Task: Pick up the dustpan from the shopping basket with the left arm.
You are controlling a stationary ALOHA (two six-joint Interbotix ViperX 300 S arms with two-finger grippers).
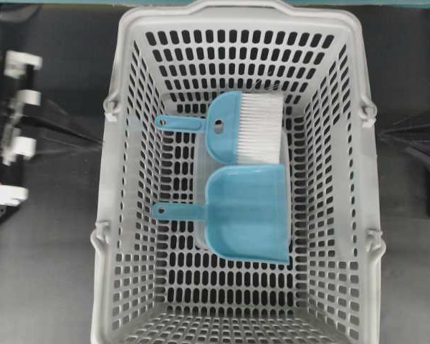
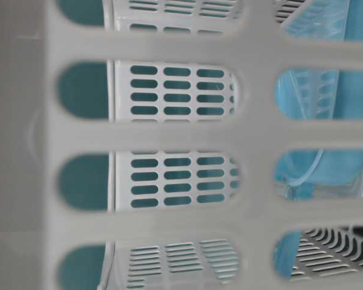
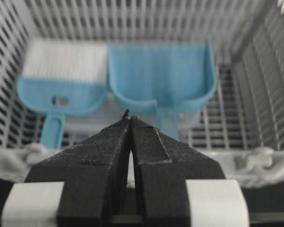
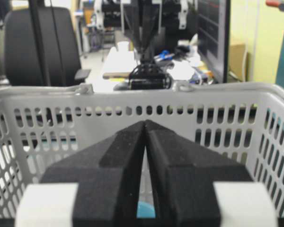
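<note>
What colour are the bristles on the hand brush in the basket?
White, on the light blue hand brush; clearest in the overhead exterior view.

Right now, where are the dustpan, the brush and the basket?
dustpan [image 1: 247,211]: overhead view, middle of the flat pan.
brush [image 1: 259,127]: overhead view, on the white bristles.
basket [image 1: 236,8]: overhead view, on the far rim.

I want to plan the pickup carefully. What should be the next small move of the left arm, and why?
Probably open the jaws and advance over the basket rim toward the dustpan handle. The left gripper is shut, empty and outside the near wall, while the dustpan lies on a clear plastic container beside the brush, handle pointing toward this arm.
</note>
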